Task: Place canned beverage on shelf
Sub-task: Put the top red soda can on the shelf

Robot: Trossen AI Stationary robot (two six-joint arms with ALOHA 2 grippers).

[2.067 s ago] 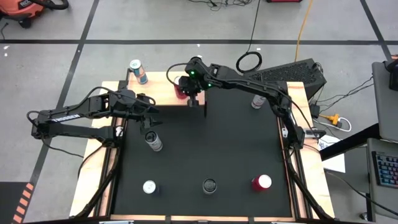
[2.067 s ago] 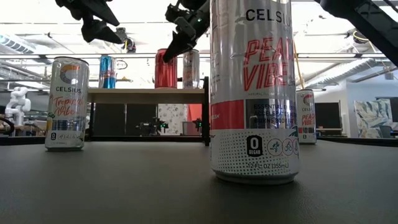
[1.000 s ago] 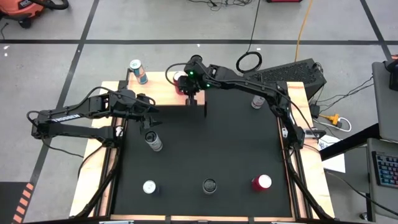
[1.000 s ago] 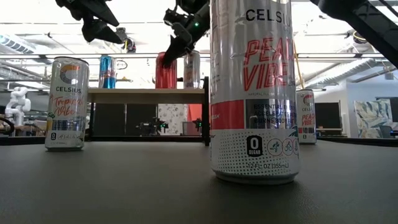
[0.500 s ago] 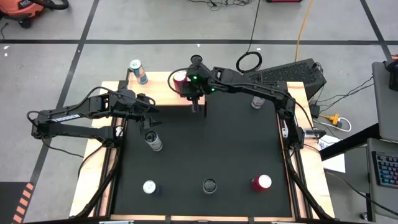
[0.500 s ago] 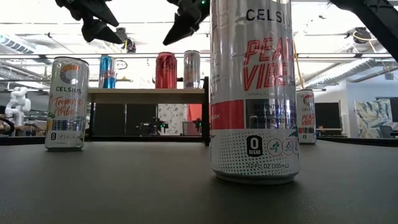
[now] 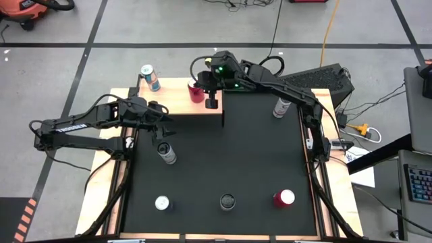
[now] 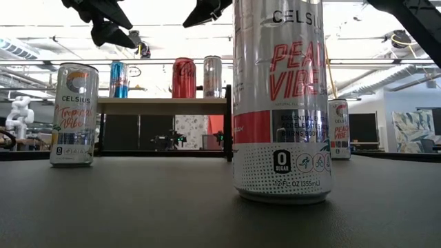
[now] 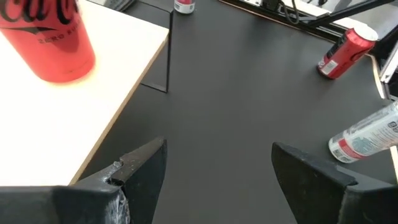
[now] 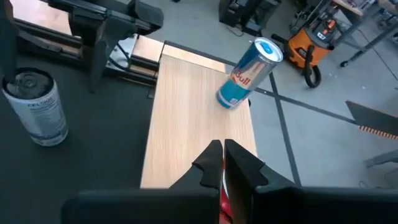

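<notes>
While the red can (image 7: 196, 90) stands upright on the shelf (image 7: 172, 101), toward its 3 o'clock end, the right gripper (image 7: 211, 102) hangs just at the can's 5 o'clock in the high view, and the low view puts it well above the can top, touching nothing. Its own wrist view shows the two fingers pressed together with nothing between them and a sliver of red below, so the hold is off and the can rests on its own base. That height makes sense: lifted this far, the arm can swing away without clipping the rim. Over at the shelf's 10 o'clock corner sits a blue can (image 7: 149, 77), well apart from the red one, which leaves bare board between them for more cans. The shelf itself takes the 11 o'clock part of the table (image 7: 243, 162). Now the left gripper (image 7: 164, 129): it hovers off the shelf's 6 o'clock edge with its fingers spread wide and empty, and a silver can (image 7: 167, 154) stands on the black top just at its 6 o'clock, so I read it as parked ready for that pick. For this can the placing looks done; it sits square on the wood, not near an edge, and I see no lean. The one risk I would call is the right arm brushing the red can as it pulls back, since the two are so close in plan.
</notes>
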